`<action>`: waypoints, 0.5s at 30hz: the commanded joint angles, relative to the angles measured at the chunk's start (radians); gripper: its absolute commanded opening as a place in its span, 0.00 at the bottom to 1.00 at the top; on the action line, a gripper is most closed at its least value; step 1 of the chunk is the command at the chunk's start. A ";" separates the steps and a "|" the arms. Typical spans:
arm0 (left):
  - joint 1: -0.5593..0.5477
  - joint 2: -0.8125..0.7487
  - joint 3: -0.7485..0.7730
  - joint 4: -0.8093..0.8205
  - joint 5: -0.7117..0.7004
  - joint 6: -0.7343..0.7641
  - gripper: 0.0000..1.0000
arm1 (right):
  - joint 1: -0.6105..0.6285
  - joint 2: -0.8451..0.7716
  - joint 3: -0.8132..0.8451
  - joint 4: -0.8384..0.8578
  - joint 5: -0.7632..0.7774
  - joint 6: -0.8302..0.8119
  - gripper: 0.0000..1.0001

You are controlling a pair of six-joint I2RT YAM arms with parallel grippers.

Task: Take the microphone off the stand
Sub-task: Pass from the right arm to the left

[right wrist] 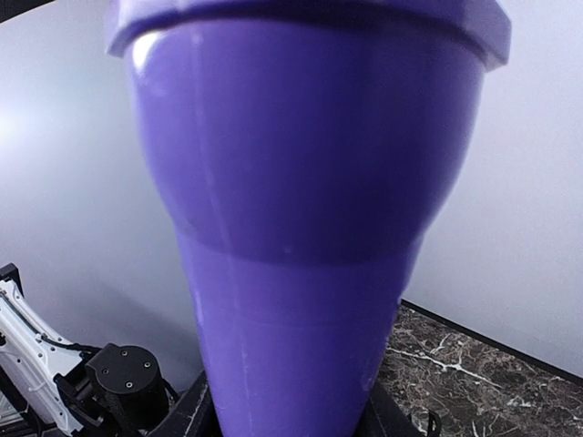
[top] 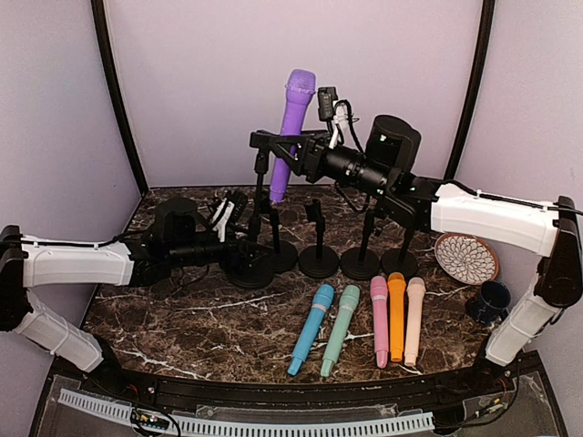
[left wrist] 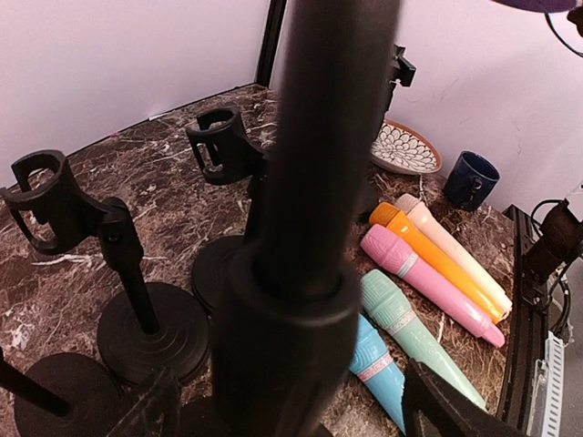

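Above the back of the marble table (top: 182, 319), your right gripper (top: 288, 146) is clamped around the purple microphone (top: 299, 96), about halfway down its body. The microphone stands nearly upright, head at the top, leaning slightly to the right, with its lower end hanging clear of the tabletop just beside the top of the stand (top: 248, 271). You cannot tell from the overhead view whether its tail is fully out of the clip. From the right wrist, the purple body (right wrist: 301, 228) fills the view, with black fingers (right wrist: 191, 421) on both sides at the bottom edge.

Your left gripper (top: 230, 211) sits low at the same stand, its fingers (left wrist: 437, 405) either side of the black pole (left wrist: 310, 182). They are not pressing on the pole yet.

Near the front edge lie five more microphones side by side: blue (top: 311, 328), green (top: 339, 328), pink (top: 379, 319), orange (top: 397, 314) and peach (top: 414, 319). A patterned plate (top: 466, 258) and a dark mug (top: 489, 300) sit at the right.
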 commanded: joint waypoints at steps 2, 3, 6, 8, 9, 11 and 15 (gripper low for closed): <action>-0.007 0.017 0.042 -0.055 -0.085 0.000 0.84 | -0.003 -0.075 0.014 0.113 0.020 0.005 0.00; -0.007 0.022 0.044 -0.062 -0.098 -0.001 0.83 | -0.003 -0.078 0.014 0.113 0.021 0.004 0.00; -0.008 0.027 0.050 -0.083 -0.146 -0.003 0.78 | -0.004 -0.082 0.014 0.109 0.022 0.004 0.00; -0.007 0.027 0.047 -0.080 -0.149 -0.001 0.70 | -0.003 -0.083 0.014 0.106 0.025 0.004 0.00; -0.007 0.027 0.047 -0.078 -0.146 -0.001 0.68 | -0.003 -0.082 0.014 0.104 0.026 0.005 0.00; -0.008 0.030 0.049 -0.076 -0.144 0.007 0.64 | -0.003 -0.082 0.016 0.103 0.025 0.013 0.00; -0.009 0.038 0.056 -0.077 -0.141 0.017 0.44 | -0.003 -0.079 0.025 0.098 0.004 0.030 0.00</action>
